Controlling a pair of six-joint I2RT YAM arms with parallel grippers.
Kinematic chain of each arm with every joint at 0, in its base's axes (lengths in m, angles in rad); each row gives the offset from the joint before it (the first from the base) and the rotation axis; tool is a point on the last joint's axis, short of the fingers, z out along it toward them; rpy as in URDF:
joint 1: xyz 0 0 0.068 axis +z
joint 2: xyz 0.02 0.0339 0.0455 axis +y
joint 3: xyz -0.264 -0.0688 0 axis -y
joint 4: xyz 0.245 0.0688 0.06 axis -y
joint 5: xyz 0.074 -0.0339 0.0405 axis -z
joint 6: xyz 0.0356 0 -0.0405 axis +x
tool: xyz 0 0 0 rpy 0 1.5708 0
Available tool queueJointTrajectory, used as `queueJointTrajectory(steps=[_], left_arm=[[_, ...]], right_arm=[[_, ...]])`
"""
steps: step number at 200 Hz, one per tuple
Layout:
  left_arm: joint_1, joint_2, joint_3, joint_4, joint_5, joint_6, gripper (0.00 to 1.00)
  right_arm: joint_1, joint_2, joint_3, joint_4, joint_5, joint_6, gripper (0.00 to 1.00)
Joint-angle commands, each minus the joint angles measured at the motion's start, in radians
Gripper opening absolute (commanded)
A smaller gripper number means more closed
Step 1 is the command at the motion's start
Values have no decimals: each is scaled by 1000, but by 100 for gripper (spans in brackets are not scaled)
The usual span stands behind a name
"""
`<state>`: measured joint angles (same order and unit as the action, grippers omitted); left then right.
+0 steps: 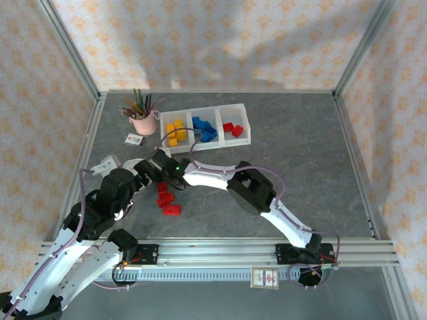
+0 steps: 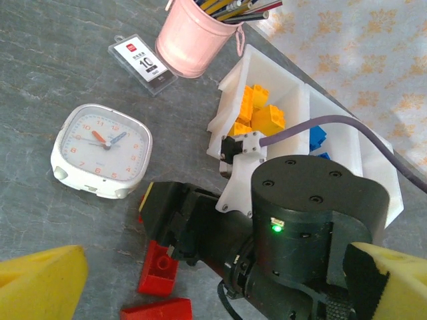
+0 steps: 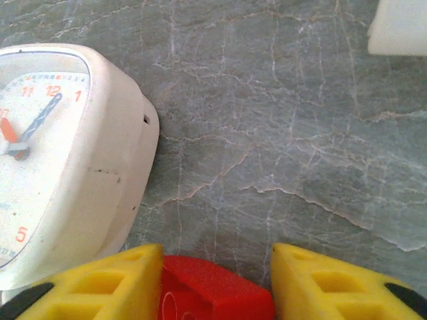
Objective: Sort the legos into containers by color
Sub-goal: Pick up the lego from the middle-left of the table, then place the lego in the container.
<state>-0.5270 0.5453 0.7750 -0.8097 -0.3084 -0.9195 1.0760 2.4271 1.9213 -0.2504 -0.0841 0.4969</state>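
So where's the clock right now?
In the left wrist view the white clock sits on the left side of the table, nearer the arms than the pink pencil cup and small tag, with loose red bricks just right of it.

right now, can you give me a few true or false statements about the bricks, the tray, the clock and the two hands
1. The yellow plastic bricks lie in the left bin of the translucent-white three-bin tray. True.
2. Blue and red bricks share one bin. False: the blue bricks are in the middle bin and the red bricks in the right one.
3. The right hand has a red plastic brick between its yellow fingers. True.
4. The white square clock lies in the tray. False: it lies on the grey table, apart from the tray.
5. The left hand grips a pencil. False: it is open and empty.
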Motion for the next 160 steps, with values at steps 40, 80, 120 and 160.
queueJointTrajectory(steps=[40, 80, 120, 160], left_arm=[[11, -5, -14, -15, -16, 7, 100], [10, 1, 4, 1, 7, 25, 99], [10, 42, 33, 65, 61, 73, 99], [11, 121, 22, 202, 159, 129, 99]], right_arm=[[-5, -33, 9, -27, 22, -7, 25], [-19, -142, -67, -2, 29, -13, 20], [-83, -368, -289, 75, 39, -8, 20], [-222, -585, -495, 98, 88, -12, 20]])
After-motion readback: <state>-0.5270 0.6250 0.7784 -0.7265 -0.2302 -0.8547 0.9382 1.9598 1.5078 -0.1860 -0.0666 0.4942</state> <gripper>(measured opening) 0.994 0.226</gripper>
